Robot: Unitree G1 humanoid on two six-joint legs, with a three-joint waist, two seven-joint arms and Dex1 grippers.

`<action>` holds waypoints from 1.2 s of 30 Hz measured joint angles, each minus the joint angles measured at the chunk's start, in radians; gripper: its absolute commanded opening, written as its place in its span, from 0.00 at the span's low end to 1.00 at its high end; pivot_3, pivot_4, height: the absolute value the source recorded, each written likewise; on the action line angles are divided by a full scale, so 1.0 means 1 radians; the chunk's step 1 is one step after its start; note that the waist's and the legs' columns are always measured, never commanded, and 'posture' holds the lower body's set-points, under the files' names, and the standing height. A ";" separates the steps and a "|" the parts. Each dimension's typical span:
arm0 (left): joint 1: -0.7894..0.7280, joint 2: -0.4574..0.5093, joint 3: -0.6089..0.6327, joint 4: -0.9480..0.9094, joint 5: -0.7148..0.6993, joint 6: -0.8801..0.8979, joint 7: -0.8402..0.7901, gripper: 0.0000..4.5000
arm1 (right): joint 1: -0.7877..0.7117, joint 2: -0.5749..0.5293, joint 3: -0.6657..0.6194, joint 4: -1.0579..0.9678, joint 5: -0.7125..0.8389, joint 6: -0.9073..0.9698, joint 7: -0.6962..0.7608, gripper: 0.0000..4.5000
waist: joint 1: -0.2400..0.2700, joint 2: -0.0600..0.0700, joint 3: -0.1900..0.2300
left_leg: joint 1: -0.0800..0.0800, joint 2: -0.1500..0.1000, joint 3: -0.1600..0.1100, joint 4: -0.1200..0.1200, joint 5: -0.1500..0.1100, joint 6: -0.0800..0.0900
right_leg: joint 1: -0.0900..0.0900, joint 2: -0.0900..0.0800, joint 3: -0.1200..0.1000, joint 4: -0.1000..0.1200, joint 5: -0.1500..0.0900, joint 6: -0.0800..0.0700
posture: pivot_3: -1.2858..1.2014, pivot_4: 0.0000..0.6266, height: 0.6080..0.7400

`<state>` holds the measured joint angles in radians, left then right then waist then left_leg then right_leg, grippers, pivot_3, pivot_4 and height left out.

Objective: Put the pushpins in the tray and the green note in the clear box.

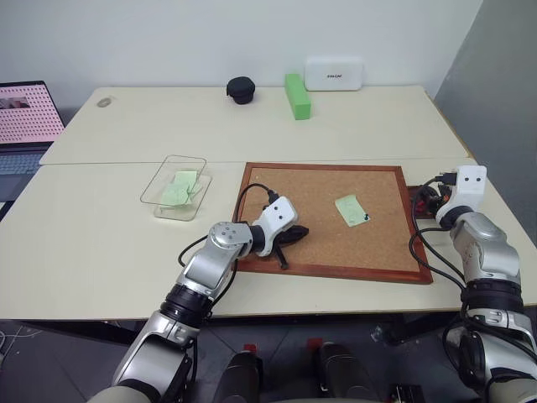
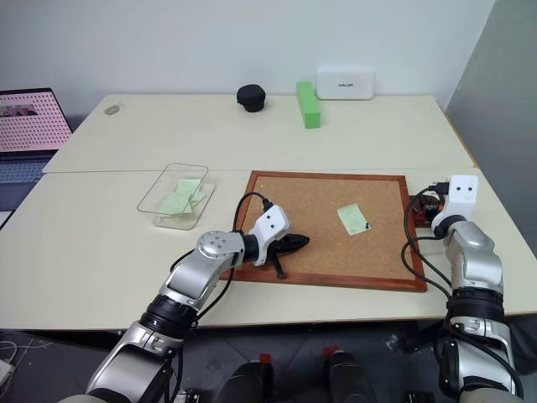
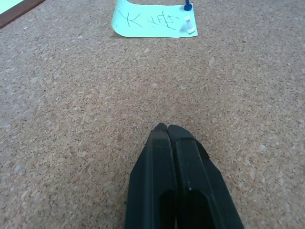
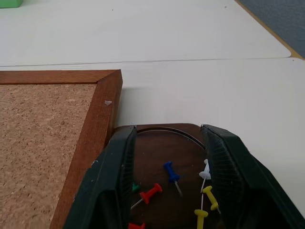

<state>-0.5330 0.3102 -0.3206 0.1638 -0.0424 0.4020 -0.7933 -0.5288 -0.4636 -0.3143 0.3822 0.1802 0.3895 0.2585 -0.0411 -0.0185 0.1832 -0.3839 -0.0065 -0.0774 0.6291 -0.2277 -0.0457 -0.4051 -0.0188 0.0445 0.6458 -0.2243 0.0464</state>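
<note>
The left arm reaches forward and inward over the large wood-framed corkboard (image 1: pixel 331 220), its left gripper (image 3: pixel 167 130) low over the cork with the two black fingers pressed together on nothing. Ahead of it, the small pale green paper note (image 3: pixel 151 20) with handwriting lies pinned to the cork by a blue pushpin (image 3: pixel 188 6) and a white pushpin (image 3: pixel 190 26) at one edge.

The right arm is bent at the board's right side, its right gripper (image 4: pixel 167 179) poised over the small dark red-brown tray (image 4: pixel 157 132), which touches the corkboard frame. Its fingers stand partly apart, empty — loose pushpins (image 4: pixel 171 172) in blue, red, yellow, white and green lie in the tray between them.

The clear shallow plastic box (image 1: pixel 176 186) sits on the table left of the board, with pale green slips (image 1: pixel 178 190) inside.
</note>
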 measured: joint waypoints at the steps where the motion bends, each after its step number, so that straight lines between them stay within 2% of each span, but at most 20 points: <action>1: 0.000 0.000 0.002 -0.002 0.001 0.006 0.006 0.00 | 0.000 0.000 0.000 -0.005 0.000 -0.001 0.000 0.51 | -0.002 0.000 0.000 | 0.000 0.000 0.000 0.000 0.000 0.000 | 0.000 0.000 0.000 0.000 0.000 0.000 | 0.52 0.24 1.00; 7: 0.039 0.025 0.014 -0.069 0.010 0.070 0.061 0.00 | 0.003 0.000 0.001 -0.021 0.000 -0.007 -0.001 0.51 | -0.023 0.001 0.000 | 0.002 0.001 0.000 -0.001 0.000 0.000 | 0.000 0.001 0.000 0.001 0.000 0.000 | 0.52 0.24 1.00; 20: 0.085 0.078 0.026 -0.168 0.004 0.137 0.065 0.00 | -0.010 0.009 0.038 -0.030 0.001 -0.023 0.043 0.51 | -0.044 0.001 -0.001 | 0.002 0.002 0.001 -0.002 0.000 0.000 | 0.000 0.002 0.001 0.001 0.000 -0.001 | 0.52 0.24 1.00; 28: 0.064 0.061 0.022 -0.139 0.004 0.136 0.063 0.00 | 0.127 0.034 0.256 -0.289 0.051 -0.030 0.306 0.51 | -0.038 0.001 -0.001 | 0.002 0.001 0.000 -0.001 0.000 0.000 | 0.000 0.001 0.000 0.000 0.000 0.000 | 0.52 0.24 1.00; 36: 0.040 0.056 0.012 -0.104 0.004 0.118 0.054 0.00 | 0.162 0.058 0.318 -0.299 0.036 -0.035 0.315 0.51 | -0.029 0.001 -0.001 | 0.002 0.001 0.000 0.000 0.000 0.000 | 0.001 0.000 0.000 0.000 -0.002 -0.003 | 0.52 0.24 1.00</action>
<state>-0.4926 0.3659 -0.3082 0.0601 -0.0385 0.5199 -0.7398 -0.3673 -0.4056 0.0038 0.0832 0.2161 0.3546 0.5736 -0.0702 -0.0176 0.1821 -0.3821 -0.0059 -0.0772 0.6289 -0.2277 -0.0456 -0.4045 -0.0185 0.0450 0.6458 -0.2264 0.0431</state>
